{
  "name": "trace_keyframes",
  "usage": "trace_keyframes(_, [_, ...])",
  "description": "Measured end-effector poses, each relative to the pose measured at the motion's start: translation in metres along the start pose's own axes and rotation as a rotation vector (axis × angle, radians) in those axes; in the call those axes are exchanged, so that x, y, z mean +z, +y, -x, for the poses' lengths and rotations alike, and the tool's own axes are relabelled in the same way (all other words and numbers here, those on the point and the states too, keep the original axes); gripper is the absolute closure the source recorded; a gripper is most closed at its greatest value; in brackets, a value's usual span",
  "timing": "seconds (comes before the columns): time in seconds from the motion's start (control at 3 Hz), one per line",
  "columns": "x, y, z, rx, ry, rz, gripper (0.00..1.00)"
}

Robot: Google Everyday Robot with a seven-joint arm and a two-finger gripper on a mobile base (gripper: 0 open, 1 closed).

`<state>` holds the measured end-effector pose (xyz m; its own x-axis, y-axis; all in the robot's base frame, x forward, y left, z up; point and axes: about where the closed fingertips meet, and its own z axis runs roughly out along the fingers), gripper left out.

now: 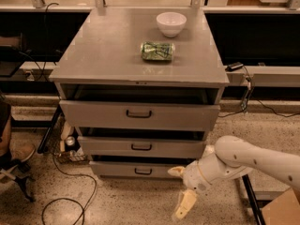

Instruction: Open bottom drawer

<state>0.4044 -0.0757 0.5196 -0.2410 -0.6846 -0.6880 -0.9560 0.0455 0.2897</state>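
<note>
The grey cabinet has three drawers. The bottom drawer is the lowest and shallowest front, with a small dark pull handle at its middle. My gripper hangs low at the right, just off the drawer's right end and slightly in front of it. It is open: one cream finger lies near the drawer front and the other points down at the floor. Nothing is between them. The white arm reaches in from the right edge.
On the cabinet top stand a white bowl and a green can. The top and middle drawers stick out a little. Cables lie on the speckled floor at left, beside a person's shoe. A cardboard box corner shows at lower right.
</note>
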Motion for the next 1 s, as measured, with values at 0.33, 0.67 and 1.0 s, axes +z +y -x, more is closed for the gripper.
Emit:
trace_keyframes(0.33, [0.048,-0.044,-0.037,0.053,-0.092,-0.013,0.00])
trace_keyframes(0.67, [0.047,-0.044,-0.036,0.051,-0.090,-0.015,0.00])
trace_keyframes(1.0, [0.054,-0.067,-0.047,0.036,-0.040,-0.053,0.00])
